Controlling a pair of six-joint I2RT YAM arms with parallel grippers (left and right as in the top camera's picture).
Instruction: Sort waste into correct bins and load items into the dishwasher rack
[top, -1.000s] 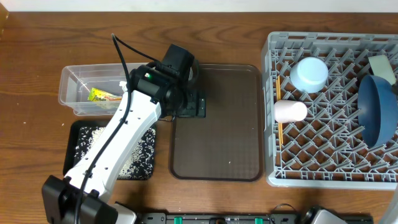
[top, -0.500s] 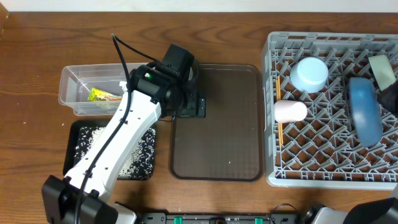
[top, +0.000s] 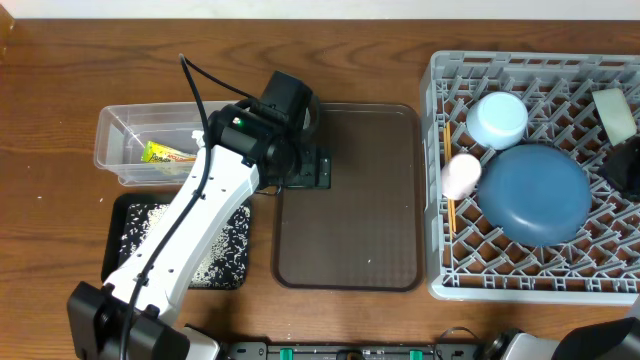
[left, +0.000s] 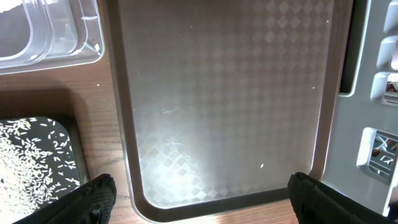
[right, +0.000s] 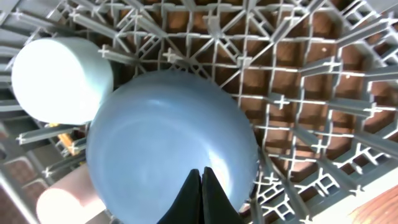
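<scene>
Black tray (top: 112, 250) nearest, rice grains (top: 140, 225) in it. Left gripper (left: 200, 200) spread wide, empty, above bare brown serving tray (top: 350, 200). Clear tub (top: 115, 135) beyond, wrapper (top: 165, 153) inside (tissue not made out). Rack (top: 437, 285): dark blue plate (top: 535, 195) lying flat on pegs, right gripper (right: 200, 180) pinched shut off to its right, clear of it; pink cup (top: 460, 175), chopsticks (top: 451, 215), blue-white bowl (top: 497, 118), pale green bowl (top: 612, 112) also in. Judged nearly done: plate maybe needs standing upright between pegs.

Dishwasher rack (top: 440, 180): right side cut by frame edge. Chopsticks (top: 451, 215): partly covered by pink cup (top: 461, 175). Clear tub (top: 110, 140): right end hidden under left arm (top: 190, 230).
</scene>
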